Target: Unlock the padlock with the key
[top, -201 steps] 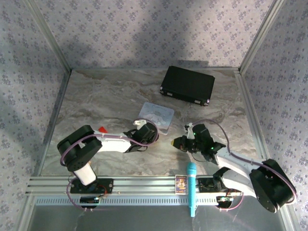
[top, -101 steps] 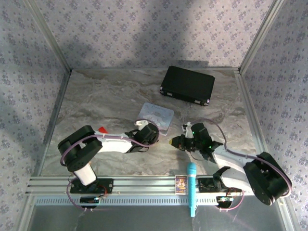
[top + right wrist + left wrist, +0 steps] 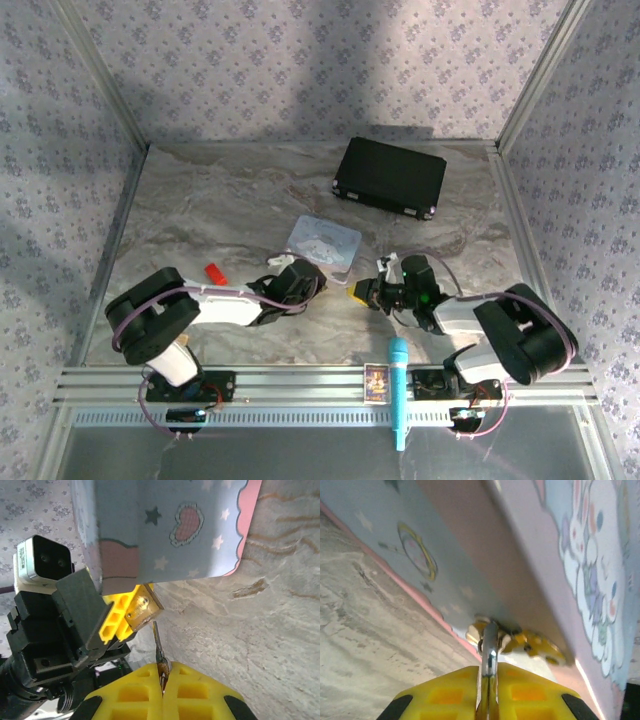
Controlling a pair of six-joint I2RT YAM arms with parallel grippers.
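Observation:
The padlock [image 3: 143,607] is a small brass block held at the tips of my left gripper [image 3: 316,284]. In the left wrist view its silver shackle [image 3: 490,647] is pinched between the yellow fingers of that gripper [image 3: 489,672], which is shut on it. My right gripper [image 3: 162,672] is shut on the key [image 3: 157,642]. The key's thin blade points up at the padlock's brass face, its tip right at the face; I cannot tell if it touches. In the top view the right gripper [image 3: 362,293] faces the left one across a small gap.
The pale blue tin [image 3: 323,241] lies just behind both grippers, and its side looms close in the wrist views [image 3: 470,540] [image 3: 175,525]. A small red block [image 3: 213,272] lies to the left. A black case [image 3: 390,176] sits at the back. A blue microphone [image 3: 398,390] and a card [image 3: 376,381] rest on the front rail.
My left gripper has closed on the padlock and risen slightly. My right gripper has moved left with the key, toward the padlock.

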